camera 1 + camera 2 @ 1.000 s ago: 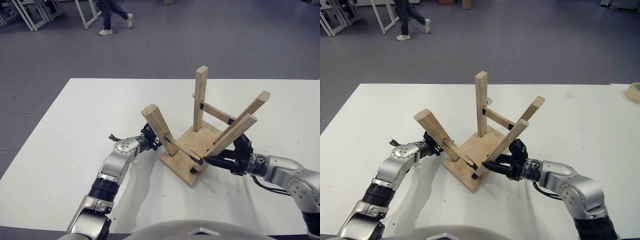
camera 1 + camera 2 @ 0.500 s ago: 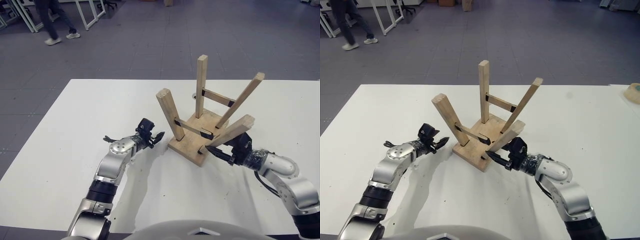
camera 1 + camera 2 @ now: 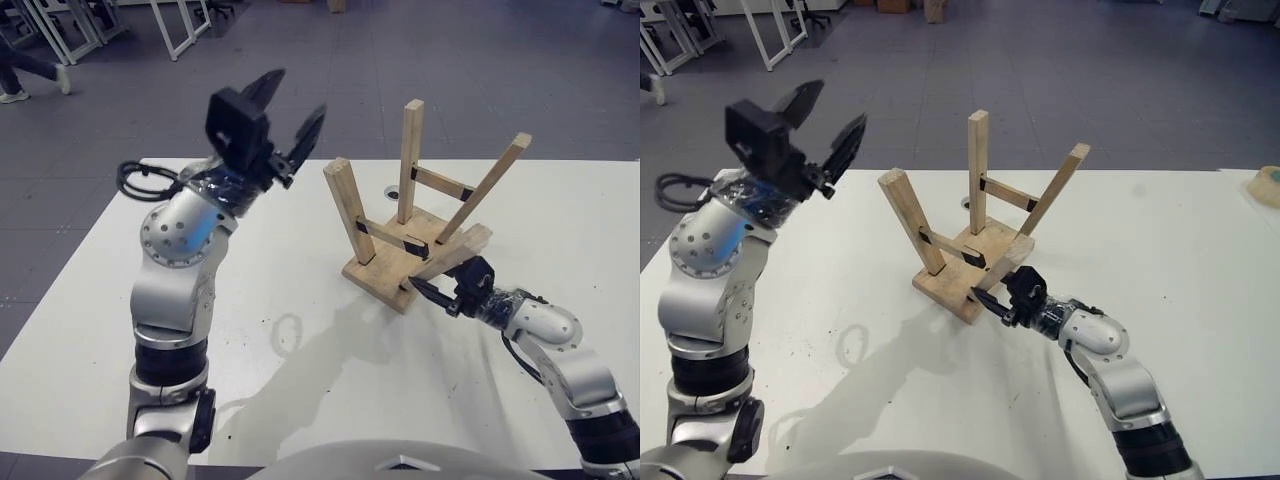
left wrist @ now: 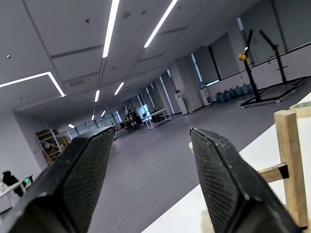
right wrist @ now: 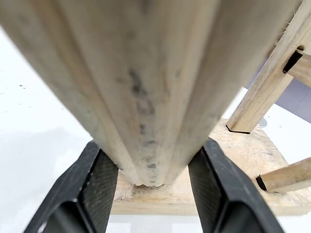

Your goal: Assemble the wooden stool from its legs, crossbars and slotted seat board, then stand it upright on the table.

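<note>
The wooden stool (image 3: 385,275) stands upside down on the white table (image 3: 120,330), its seat board down and its legs pointing up, joined by crossbars (image 3: 440,184). My right gripper (image 3: 425,290) is low by the seat board, shut on the near-right leg (image 3: 455,250). In the right wrist view that leg (image 5: 146,73) sits between the two fingers (image 5: 92,194). My left gripper (image 3: 297,95) is raised high above the table, left of the stool, open and holding nothing. From the left wrist view one stool leg (image 4: 291,160) shows beyond the spread fingers (image 4: 73,184).
A small round hole (image 3: 390,190) lies in the table behind the stool. A tan object (image 3: 1270,185) sits at the far right table edge. Bare white tabletop stretches left of and in front of the stool.
My left gripper left the stool's left leg and rose high into the air, open. The stool went from tilted to resting on its seat board, farther back, with the right gripper still on its leg.
</note>
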`<state>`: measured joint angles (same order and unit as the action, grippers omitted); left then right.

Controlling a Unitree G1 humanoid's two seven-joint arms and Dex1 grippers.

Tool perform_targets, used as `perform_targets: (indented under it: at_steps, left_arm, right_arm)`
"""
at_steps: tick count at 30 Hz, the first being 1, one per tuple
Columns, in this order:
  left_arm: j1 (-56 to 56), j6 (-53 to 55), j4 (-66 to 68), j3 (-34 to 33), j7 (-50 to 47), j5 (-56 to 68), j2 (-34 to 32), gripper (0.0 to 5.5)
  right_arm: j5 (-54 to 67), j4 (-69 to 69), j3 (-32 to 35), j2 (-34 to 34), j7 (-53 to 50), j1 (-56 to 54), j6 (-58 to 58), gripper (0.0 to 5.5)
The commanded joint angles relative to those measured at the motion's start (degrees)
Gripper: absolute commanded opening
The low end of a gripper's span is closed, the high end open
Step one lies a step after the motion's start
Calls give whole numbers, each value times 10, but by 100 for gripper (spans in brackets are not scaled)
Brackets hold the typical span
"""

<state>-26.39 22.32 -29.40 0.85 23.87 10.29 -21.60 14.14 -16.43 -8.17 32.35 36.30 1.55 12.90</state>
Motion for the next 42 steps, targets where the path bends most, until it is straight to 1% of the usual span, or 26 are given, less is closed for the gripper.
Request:
perform_targets:
  at_steps: [1,4,6,9,12,16,20,25,27,30,33,35,37,40,42]
  left_arm:
    - [-42,12,17,106,49,-35,-11,289]
    - [-37,-19,57,166,84,-72,-25,289]
    - [-36,-35,94,188,92,-92,-23,289]
    - [-49,-67,162,205,84,-123,-7,289]
    - [-60,-93,218,216,78,-135,26,289]
    - [-68,-109,263,240,82,-157,59,289]
    - [-61,-103,276,294,122,-220,25,289]
    - [-42,-63,273,328,144,-278,2,289]
    - [-36,-57,270,336,152,-288,-2,289]
    - [-30,-47,264,332,150,-289,4,289]
    - [-24,-37,255,329,158,-288,-4,289]
    - [-16,-19,247,330,170,-285,-9,289]
    - [-8,-6,256,331,169,-281,-4,289]
    - [9,-7,276,333,157,-280,-1,289]
    - [9,-20,273,310,127,-280,6,289]
  right_arm:
    - [-38,23,-13,2,-23,-5,56,202]
    - [-30,19,-14,-2,-24,-20,78,202]
    - [-21,15,-14,-6,-24,-26,93,202]
    - [-17,16,-13,-5,-18,-33,104,202]
    - [-15,17,-11,-4,-16,-33,110,202]
    - [-14,24,-9,-2,-9,-34,109,202]
    - [-16,27,-7,-3,-6,-33,107,202]
    - [-13,15,-17,-3,-2,-42,131,202]
    - [-27,16,-39,13,12,-51,149,202]
    - [-62,27,-99,47,46,-95,198,202]
    - [-92,101,-144,52,55,-134,227,202]
    - [-102,160,-155,45,49,-148,232,202]
    - [-103,200,-153,36,35,-147,229,202]
    - [-103,222,-150,26,11,-119,226,202]
    - [-104,219,-154,25,8,-111,223,202]
